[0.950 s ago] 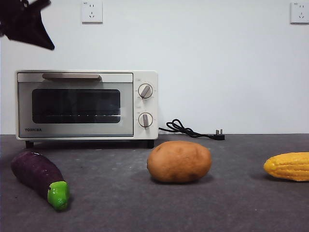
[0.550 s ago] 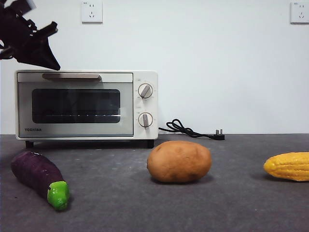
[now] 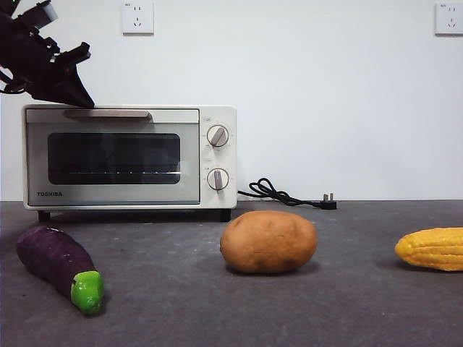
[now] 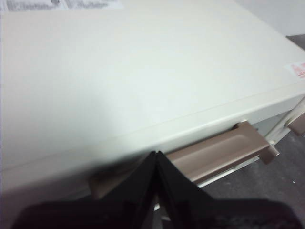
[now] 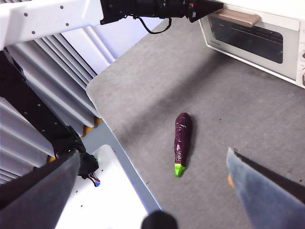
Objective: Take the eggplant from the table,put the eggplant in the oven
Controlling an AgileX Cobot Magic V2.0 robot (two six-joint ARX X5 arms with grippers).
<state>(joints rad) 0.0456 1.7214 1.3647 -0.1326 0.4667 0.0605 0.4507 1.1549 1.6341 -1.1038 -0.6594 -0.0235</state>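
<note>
The dark purple eggplant [image 3: 58, 266] with its green stem cap lies on the table [image 3: 217, 311] at the front left, untouched; the right wrist view shows the eggplant [image 5: 182, 140] from high above. Behind it stands the cream oven [image 3: 130, 155] with its door closed. My left gripper [image 3: 81, 100] is shut with nothing in it, its tip just above the left end of the beige handle [image 3: 106, 113]. In its own view the left gripper [image 4: 156, 153] hovers at the oven's top front edge, over the handle [image 4: 214, 152]. My right gripper [image 5: 153, 152] hangs open high over the table.
A brown potato [image 3: 268, 241] sits mid-table and a yellow corn cob [image 3: 432, 248] at the right edge. A black power cord [image 3: 278, 194] lies right of the oven. The table's left edge [image 5: 102, 124] runs close to the eggplant, with the robot's frame beyond.
My left gripper has come down and a little to the right, from the top left corner to just above the oven's handle. Nothing on the table has moved.
</note>
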